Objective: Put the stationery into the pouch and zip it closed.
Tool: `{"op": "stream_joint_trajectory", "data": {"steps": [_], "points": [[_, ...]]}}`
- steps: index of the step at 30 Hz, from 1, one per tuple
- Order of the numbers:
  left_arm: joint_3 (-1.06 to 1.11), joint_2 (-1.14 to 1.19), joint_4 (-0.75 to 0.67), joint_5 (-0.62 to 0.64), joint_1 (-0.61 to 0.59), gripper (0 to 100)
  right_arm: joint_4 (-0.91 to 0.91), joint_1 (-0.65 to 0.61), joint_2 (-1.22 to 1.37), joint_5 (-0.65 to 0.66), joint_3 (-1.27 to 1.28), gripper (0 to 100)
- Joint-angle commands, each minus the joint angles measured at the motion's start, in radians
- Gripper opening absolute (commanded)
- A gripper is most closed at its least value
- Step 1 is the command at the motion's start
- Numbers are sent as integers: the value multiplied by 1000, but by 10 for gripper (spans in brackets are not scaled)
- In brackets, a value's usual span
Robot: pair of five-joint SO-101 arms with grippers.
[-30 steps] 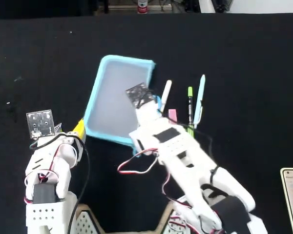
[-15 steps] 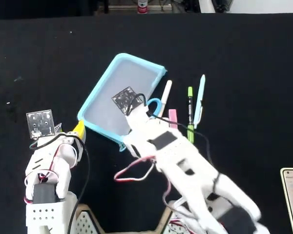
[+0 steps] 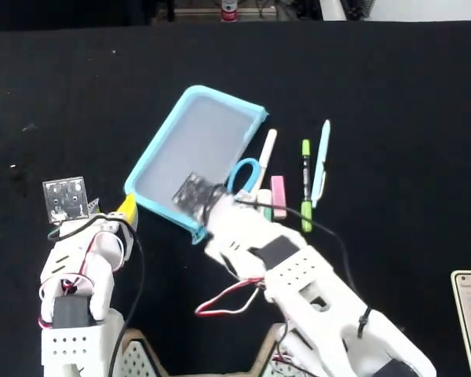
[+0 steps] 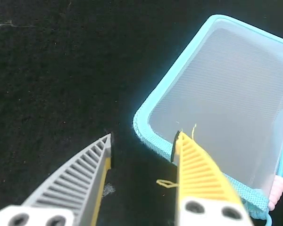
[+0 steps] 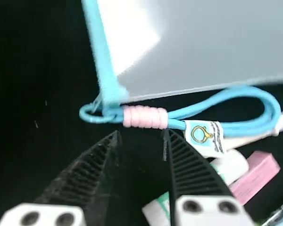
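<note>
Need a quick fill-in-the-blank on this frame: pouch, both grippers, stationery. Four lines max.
1. The pouch has light ____ edging.
2. The right gripper is ____, its tips just short of the pink wrap on the pouch's cord.
3. The pink eraser lies between the white pen and the ____ pen.
4. The left gripper has one grey finger and one ____ finger.

Missing words: blue; open; green; yellow.

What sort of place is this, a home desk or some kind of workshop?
Probably a robotics lab bench, not a home desk: the left arm and right arm stand at a table covered in black cloth, with a turquoise pouch and pens laid out as props.
</note>
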Motion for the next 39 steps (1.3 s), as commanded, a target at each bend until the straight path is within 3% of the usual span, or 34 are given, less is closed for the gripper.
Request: {"op": "stream_joint_trajectory", "data": {"steps": [1, 7, 11, 13, 17, 23, 35, 39], "points": [[-18, -9, 3, -8, 4, 220, 2, -8, 8, 252, 8, 141], [-22, -9, 3, -8, -5, 220, 15, -8, 13, 341, -30, 141], [-21, -9, -32, -2, -94, 220, 32, -6, 15, 433, -51, 141], [-16, -9, -66, 9, -174, 220, 92, -9, 22, 443, -97, 141], [-12, -9, -114, 161, -308, 220, 244, -11, 137, 494, -269, 142], [-12, -9, -115, 198, -325, 220, 422, -8, 420, 641, -499, 142], [-12, -9, -115, 198, -323, 220, 350, -9, 552, 689, -584, 142], [-12, -9, -115, 198, -323, 220, 249, -11, 552, 740, -526, 142]]}}
